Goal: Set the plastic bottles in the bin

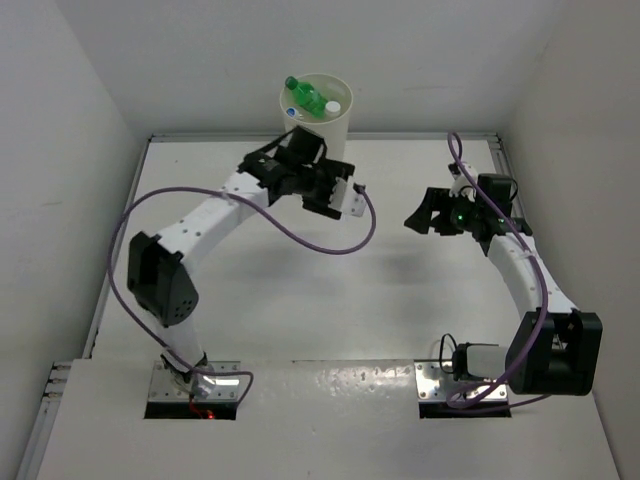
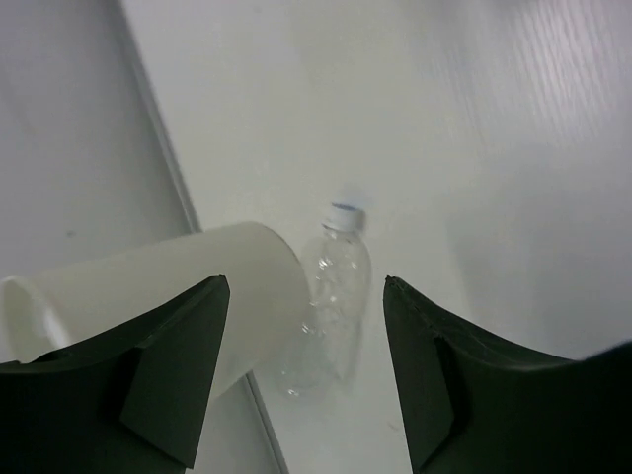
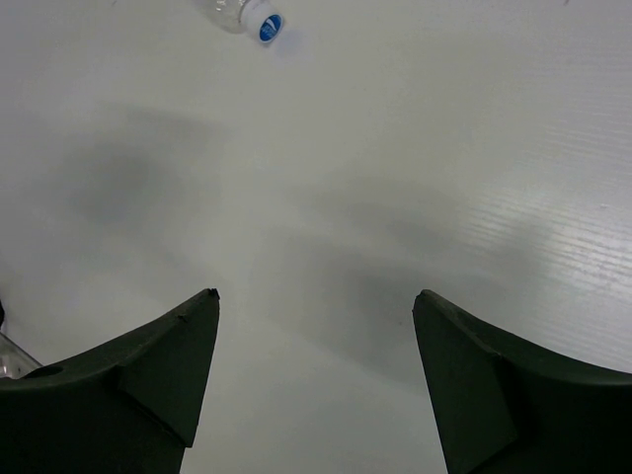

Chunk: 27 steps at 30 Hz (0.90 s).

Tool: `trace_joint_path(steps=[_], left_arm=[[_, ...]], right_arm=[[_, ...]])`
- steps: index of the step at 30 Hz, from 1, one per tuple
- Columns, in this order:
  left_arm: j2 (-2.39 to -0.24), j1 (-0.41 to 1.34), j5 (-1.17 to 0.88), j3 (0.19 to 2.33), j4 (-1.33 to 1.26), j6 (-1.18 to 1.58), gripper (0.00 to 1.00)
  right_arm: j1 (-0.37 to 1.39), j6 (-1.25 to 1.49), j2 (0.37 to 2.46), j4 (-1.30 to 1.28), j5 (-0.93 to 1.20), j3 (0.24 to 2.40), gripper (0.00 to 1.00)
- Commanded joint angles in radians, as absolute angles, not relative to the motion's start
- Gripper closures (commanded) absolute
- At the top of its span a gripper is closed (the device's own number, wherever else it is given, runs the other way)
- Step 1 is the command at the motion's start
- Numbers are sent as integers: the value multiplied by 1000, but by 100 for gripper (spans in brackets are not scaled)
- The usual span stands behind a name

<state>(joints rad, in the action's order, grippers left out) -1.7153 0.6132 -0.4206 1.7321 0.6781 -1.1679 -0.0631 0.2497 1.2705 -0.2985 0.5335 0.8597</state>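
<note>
The cream-white bin point(image 1: 330, 130) stands at the back of the table. Inside it lie a green bottle point(image 1: 303, 95) and other bottles, of which a white cap point(image 1: 333, 105) and a blue cap point(image 1: 292, 112) show. My left gripper point(image 1: 318, 190) hovers just in front of the bin, open and empty. In the left wrist view it point(image 2: 304, 286) is above a clear bottle point(image 2: 331, 296) that lies on the table against the bin's wall point(image 2: 148, 291). My right gripper point(image 1: 420, 218) is open and empty over bare table point(image 3: 316, 296). A clear bottle's blue-and-white cap point(image 3: 265, 27) shows at that view's top edge.
White walls close in the table on the left, back and right; the back edge point(image 2: 178, 188) runs right behind the bin. A purple cable point(image 1: 340, 245) loops from the left wrist down over the table's middle.
</note>
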Motion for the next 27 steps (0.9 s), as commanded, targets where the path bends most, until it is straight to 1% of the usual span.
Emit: trace_joint_path(steps=[1, 2, 3, 4, 5, 6, 7, 10, 14, 20, 27], left_arm=[[-1810, 673, -185, 1735, 802, -1443, 29], [-1839, 686, -111, 1753, 817, -1478, 29], [-1871, 698, -83, 1773, 853, -1503, 28], [-1908, 707, -60, 1845, 879, -1520, 28], [-1949, 718, -43, 1897, 915, -1541, 25], [-2044, 718, -13, 1955, 999, -1542, 25], [-2092, 727, 11, 2068, 1037, -1542, 23], [-2222, 736, 86, 2169, 1098, -1565, 18], [-2267, 736, 146, 2158, 1040, -1588, 15], [-2347, 726, 238, 2158, 1019, -1620, 15], [-2465, 669, 370, 2121, 809, -1664, 12]], right_arm=[[-64, 226, 1270, -301, 554, 868, 22], [-63, 224, 1272, -304, 554, 867, 22], [-64, 218, 1275, -317, 555, 867, 22], [-63, 216, 1276, -318, 554, 868, 22], [-64, 213, 1275, -325, 555, 868, 22], [-64, 216, 1278, -336, 555, 868, 22], [-67, 213, 1272, -339, 558, 868, 22], [-64, 190, 1261, -360, 578, 862, 22], [-64, 170, 1241, -385, 581, 848, 22], [-69, 150, 1235, -411, 587, 844, 22], [-77, 140, 1238, -436, 617, 836, 22]])
